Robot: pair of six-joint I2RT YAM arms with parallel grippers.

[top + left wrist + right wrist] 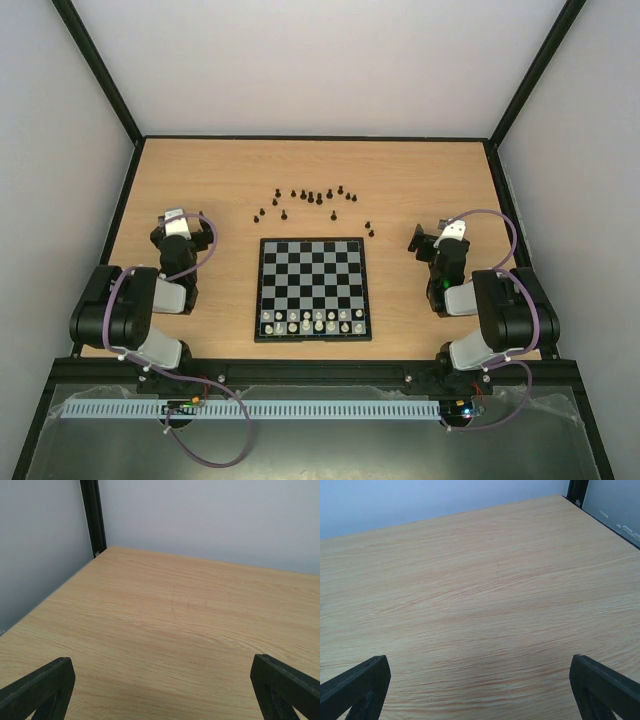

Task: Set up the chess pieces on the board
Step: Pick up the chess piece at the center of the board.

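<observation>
**Jaw state.** The left gripper (160,680) and the right gripper (480,680) both stand with jaws spread wide. Nothing is held; only bare table (200,170) shows between the fingers (45,685).

**Location of task items.** The board (313,280) lies between the two grippers, inboard of each. The black pieces (310,196) lie loose on the table, ahead of both jaws and inboard, well apart from either, just past the board's far edge. None is on the board yet. White pieces (312,322) fill the board's near rows.

**Probable faults.**
- Toppling of neighbours: the black pieces sit close together and are far smaller than a jaw, so a wide approach is likely to strike adjacent ones.
- Slip or tilt on closing: a small piece offers little grip surface.
- Arm contact: both jaws would reach inboard to the same cluster.
- Disturbed white rows: caused by a low pass over the board.

**Not determinable.**
- Neither wrist view shows a piece or the board.
- The rear parts of the fingers are cut off at the lower frame edge.
- From above, piece types, exact count and upright or fallen posture cannot be told.
</observation>
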